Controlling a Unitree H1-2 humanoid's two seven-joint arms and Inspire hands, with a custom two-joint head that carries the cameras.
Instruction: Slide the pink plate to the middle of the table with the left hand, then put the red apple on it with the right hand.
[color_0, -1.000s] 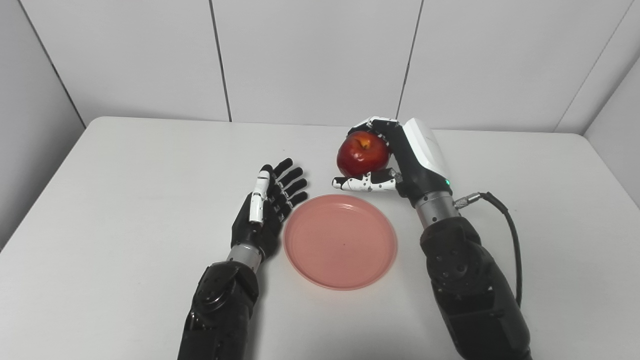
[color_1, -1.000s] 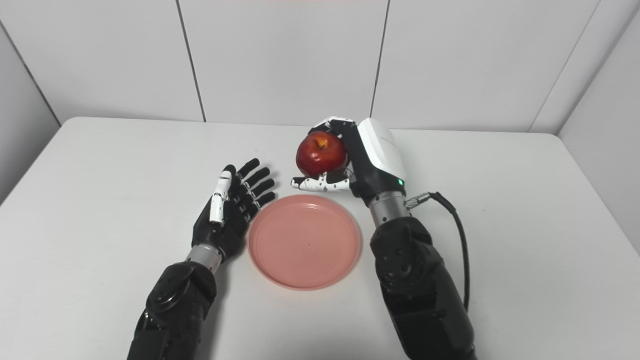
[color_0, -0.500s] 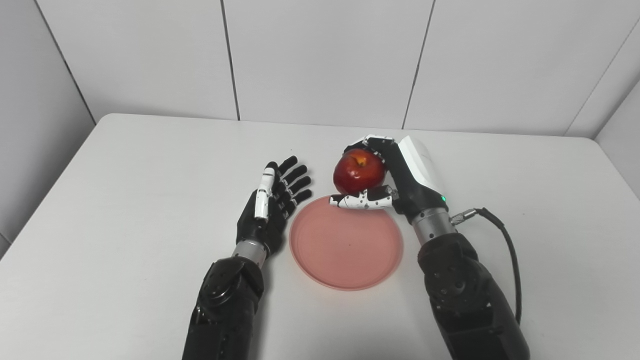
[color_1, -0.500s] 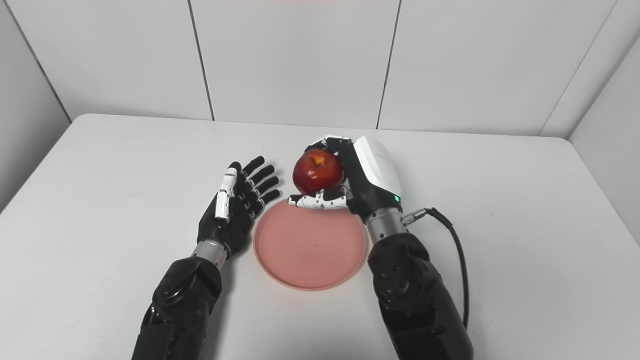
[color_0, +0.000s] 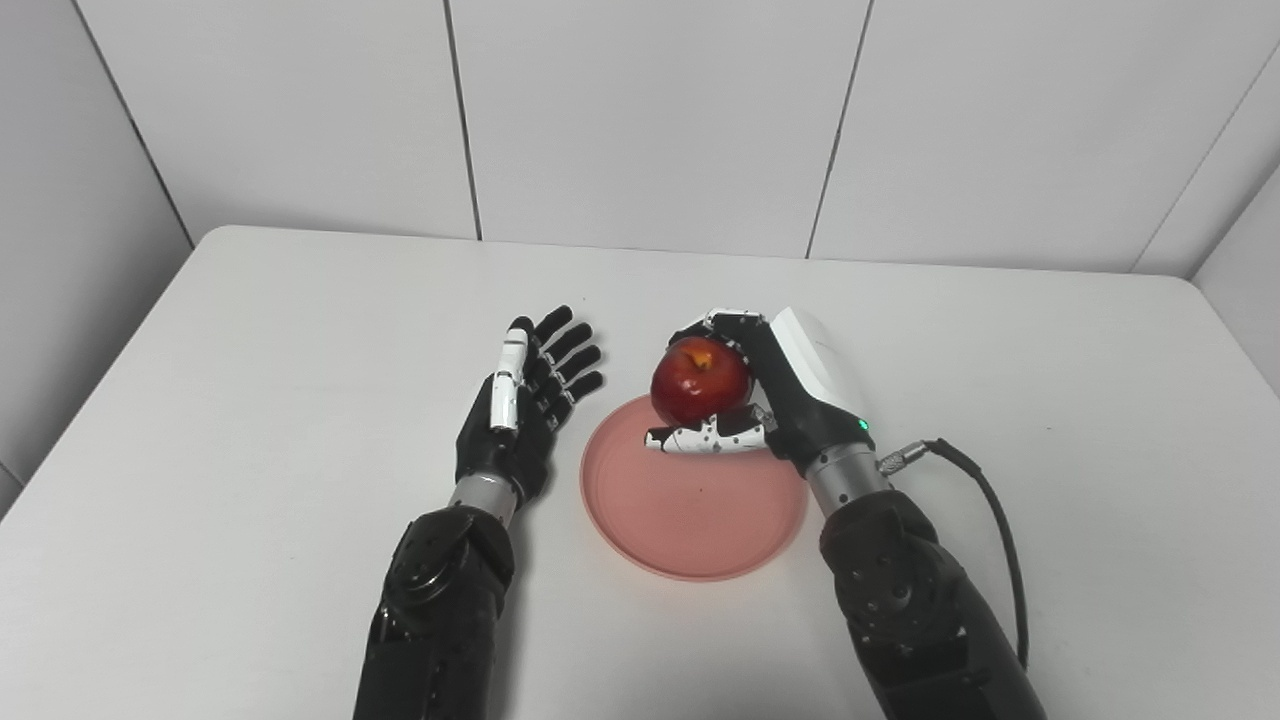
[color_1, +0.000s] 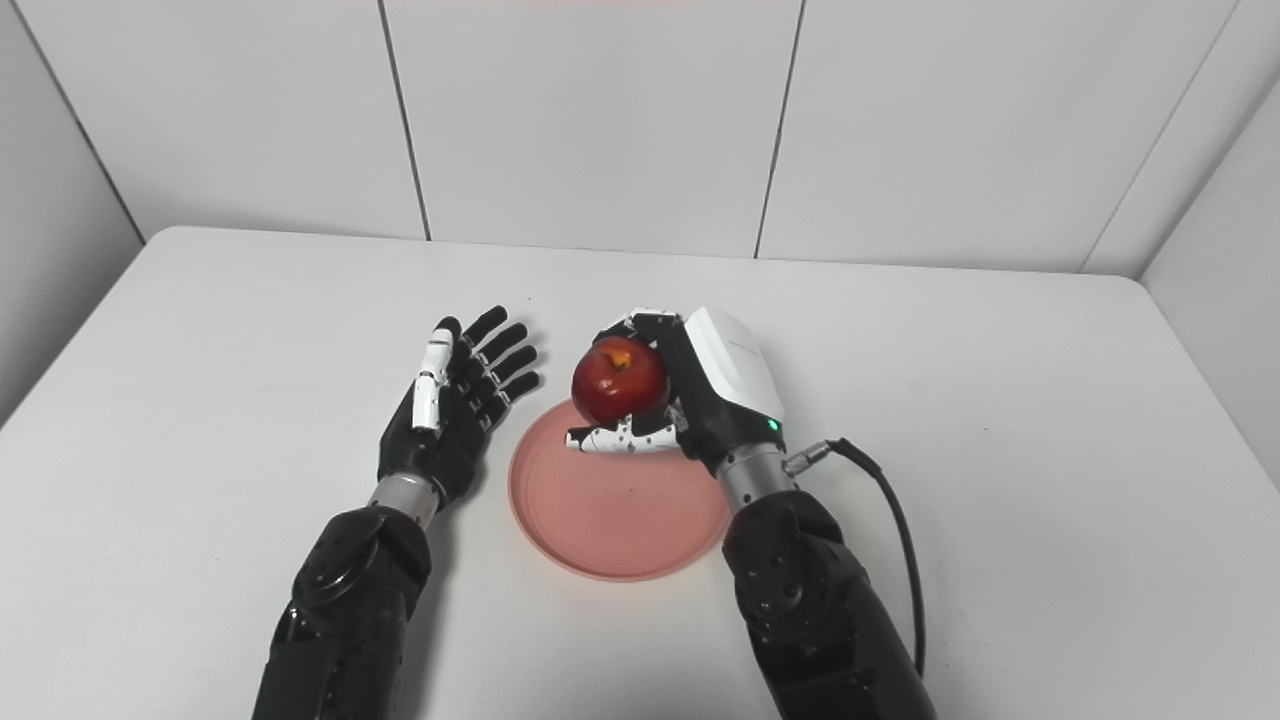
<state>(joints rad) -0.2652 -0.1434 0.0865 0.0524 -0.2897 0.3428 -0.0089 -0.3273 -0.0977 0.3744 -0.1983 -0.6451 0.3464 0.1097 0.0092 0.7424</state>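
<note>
The pink plate (color_0: 690, 520) lies flat near the middle of the white table (color_0: 250, 330). My right hand (color_0: 775, 395) is shut on the red apple (color_0: 698, 380) and holds it above the plate's far edge, stem side up. My left hand (color_0: 525, 405) is open and empty, palm up, fingers spread, just left of the plate and apart from it. The same scene shows in the right eye view, with the apple (color_1: 618, 382) over the plate (color_1: 610, 525).
A black cable (color_0: 985, 530) loops from my right wrist over the table to the right. White wall panels (color_0: 640, 110) stand behind the table's far edge. Bare table lies to the left and right of my arms.
My right hand has carried the apple nearer and lower, from beyond the plate to over its far edge. My left hand has drawn back a little from the plate. The camera shifted early on.
</note>
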